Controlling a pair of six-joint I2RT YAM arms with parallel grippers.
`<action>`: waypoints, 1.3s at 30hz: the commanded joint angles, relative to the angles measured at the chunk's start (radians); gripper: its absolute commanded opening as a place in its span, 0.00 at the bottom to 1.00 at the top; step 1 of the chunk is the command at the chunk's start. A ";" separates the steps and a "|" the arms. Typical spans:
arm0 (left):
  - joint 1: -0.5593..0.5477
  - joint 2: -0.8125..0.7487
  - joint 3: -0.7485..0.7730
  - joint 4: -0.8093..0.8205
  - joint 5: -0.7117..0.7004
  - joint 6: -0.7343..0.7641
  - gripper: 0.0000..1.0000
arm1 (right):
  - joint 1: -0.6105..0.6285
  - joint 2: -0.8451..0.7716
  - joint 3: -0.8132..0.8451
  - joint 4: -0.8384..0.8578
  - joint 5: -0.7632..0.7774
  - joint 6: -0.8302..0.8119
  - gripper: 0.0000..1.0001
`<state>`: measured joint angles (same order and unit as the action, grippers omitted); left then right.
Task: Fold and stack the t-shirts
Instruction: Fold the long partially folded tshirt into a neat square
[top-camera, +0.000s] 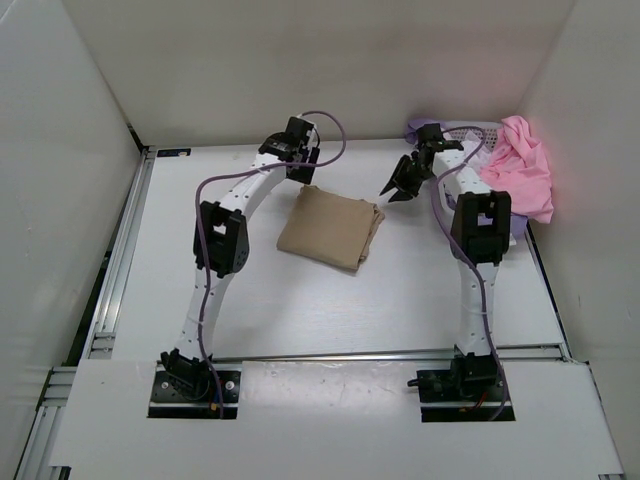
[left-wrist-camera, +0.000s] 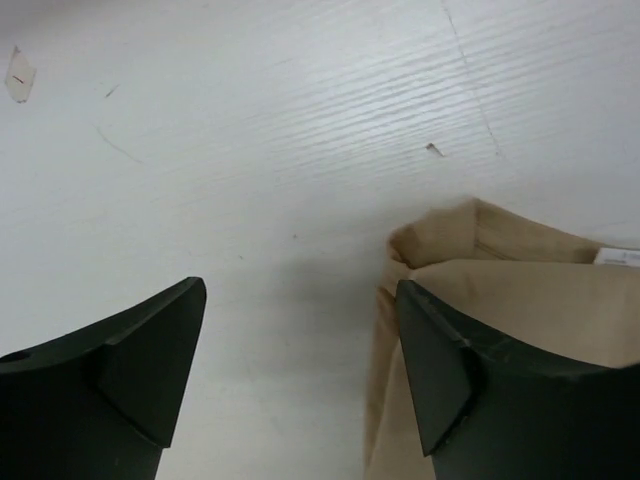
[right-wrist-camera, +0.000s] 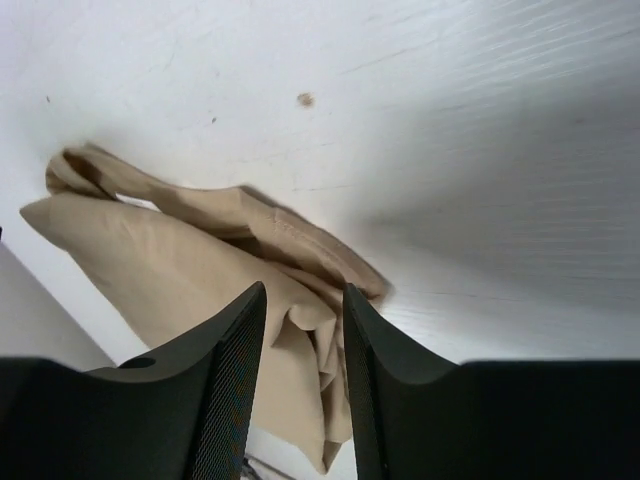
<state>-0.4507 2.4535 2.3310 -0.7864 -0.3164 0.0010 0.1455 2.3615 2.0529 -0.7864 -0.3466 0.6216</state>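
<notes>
- The tan-beige t-shirt (top-camera: 330, 228) lies folded into a rough rectangle near the middle of the white tabletop (top-camera: 250, 310), between the two arms.
- Its right edge is bunched and less tidy, with loose folds showing in the right wrist view (right-wrist-camera: 170, 270).
- The left claw (top-camera: 300, 172) sits at the far left corner of the tan-beige t-shirt.
- In the left wrist view the left claw (left-wrist-camera: 300, 290) is spread wide, with only bare tabletop between its fingers and nothing held.
- One of its fingers (left-wrist-camera: 450, 370) stands over the shirt's edge (left-wrist-camera: 520, 290), but I cannot tell whether it touches the cloth.
- The right claw (top-camera: 393, 194) hangs just beside the shirt's far right corner.
- In the right wrist view the right claw (right-wrist-camera: 304, 292) is almost closed, with only a narrow slot left between the fingers.
- Tan cloth shows through that slot, and it appears to lie on the tabletop below rather than being pinched.
- The pink t-shirt (top-camera: 522, 165) is crumpled at the far right, draped over the edge of a white mesh basket (top-camera: 468, 132).
- A bit of the lavender t-shirt (top-camera: 413, 128) peeks out at the basket's far left rim.
</notes>
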 joint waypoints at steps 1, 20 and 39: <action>0.024 -0.131 -0.095 0.018 0.069 -0.001 0.89 | 0.014 -0.099 -0.028 0.026 0.064 -0.031 0.41; 0.191 -0.384 -0.459 -0.125 0.571 -0.001 0.91 | 0.124 -0.058 -0.187 0.016 0.093 -0.049 0.33; 0.328 -0.614 -0.782 -0.063 0.497 -0.001 0.94 | 0.177 0.018 -0.053 0.047 0.051 -0.040 0.25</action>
<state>-0.1345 1.8793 1.5471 -0.8677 0.1715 -0.0002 0.3134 2.3985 2.0056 -0.7521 -0.2935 0.5549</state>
